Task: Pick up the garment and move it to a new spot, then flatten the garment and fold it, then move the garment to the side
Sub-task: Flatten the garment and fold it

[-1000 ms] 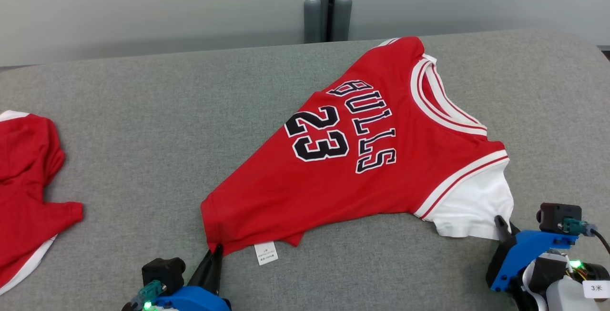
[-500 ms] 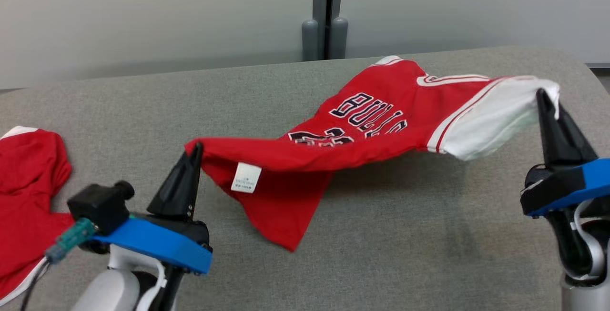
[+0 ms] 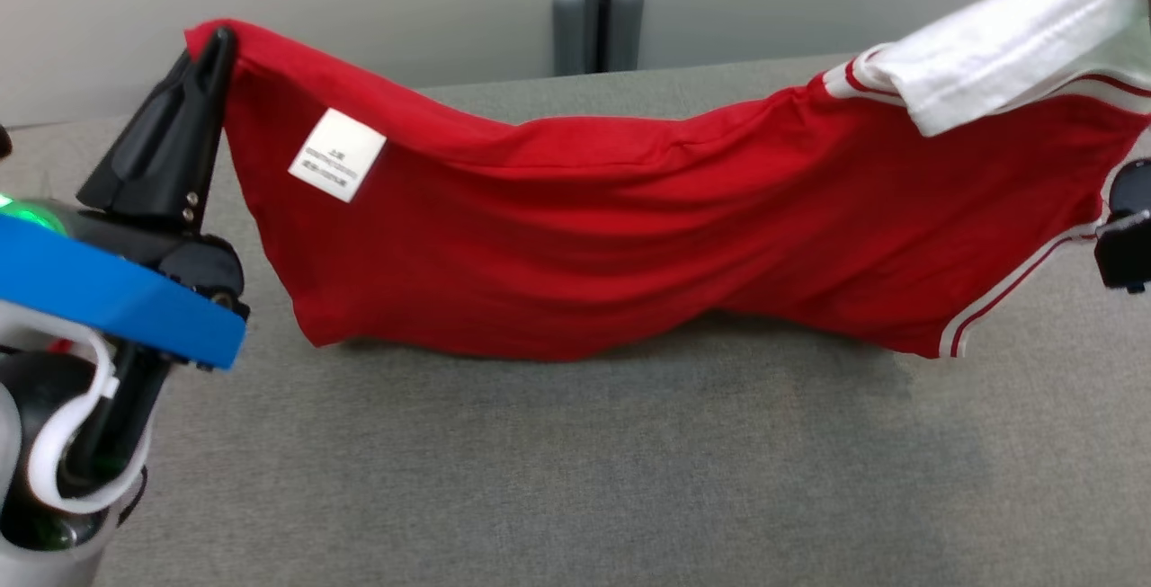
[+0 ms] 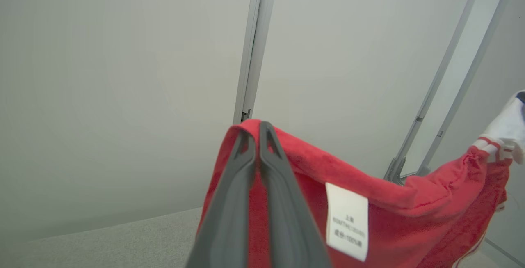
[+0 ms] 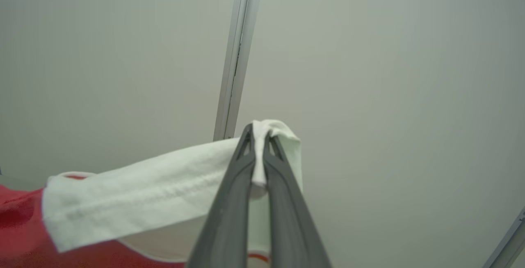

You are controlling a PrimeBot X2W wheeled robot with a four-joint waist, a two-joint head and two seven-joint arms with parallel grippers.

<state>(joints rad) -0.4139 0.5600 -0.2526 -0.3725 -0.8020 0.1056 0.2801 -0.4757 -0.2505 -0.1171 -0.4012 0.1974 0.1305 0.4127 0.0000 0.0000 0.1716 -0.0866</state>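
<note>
The garment (image 3: 629, 236) is a red jersey with white sleeves and a white label. It hangs stretched in the air between my two grippers, its lower edge near the grey table (image 3: 575, 479). My left gripper (image 3: 218, 37) is shut on the red hem corner at the upper left; the left wrist view shows its fingers (image 4: 229, 210) pinching that red garment (image 4: 410, 218). In the right wrist view my right gripper (image 5: 257, 130) is shut on the white sleeve (image 5: 143, 194). In the head view that sleeve (image 3: 1016, 57) runs off the upper right corner.
The grey padded table spreads below the hanging cloth. A pale wall with a grey vertical post (image 3: 601, 3) stands behind the table's far edge. My left arm's blue bracket (image 3: 108, 299) fills the lower left.
Both grippers have risen with the jersey, lifting it off the table until it hangs stretched between them. The head camera has shifted slightly too; the second red garment at the left is now mostly hidden behind my left arm.
</note>
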